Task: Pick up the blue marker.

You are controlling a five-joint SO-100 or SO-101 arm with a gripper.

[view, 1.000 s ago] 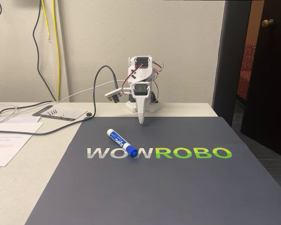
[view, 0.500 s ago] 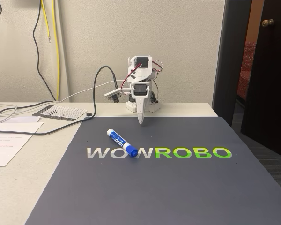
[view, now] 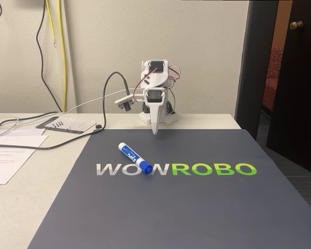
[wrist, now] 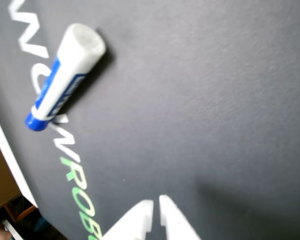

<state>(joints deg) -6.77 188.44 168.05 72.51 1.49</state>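
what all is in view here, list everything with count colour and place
marker: 1, white barrel with blue label and cap, lying on the mat across the white letters
mat: 1, dark grey with white and green lettering, covering the table front
papers: a few, white, left on the table
clipboard: 1, grey with a white sheet, left rear of the table
cables: several, black, yellow and white, along the wall and table at left
door: 1, dark, right edge
arm: 1, white, rear of the table
gripper: 1, white, shut, pointing down behind the marker
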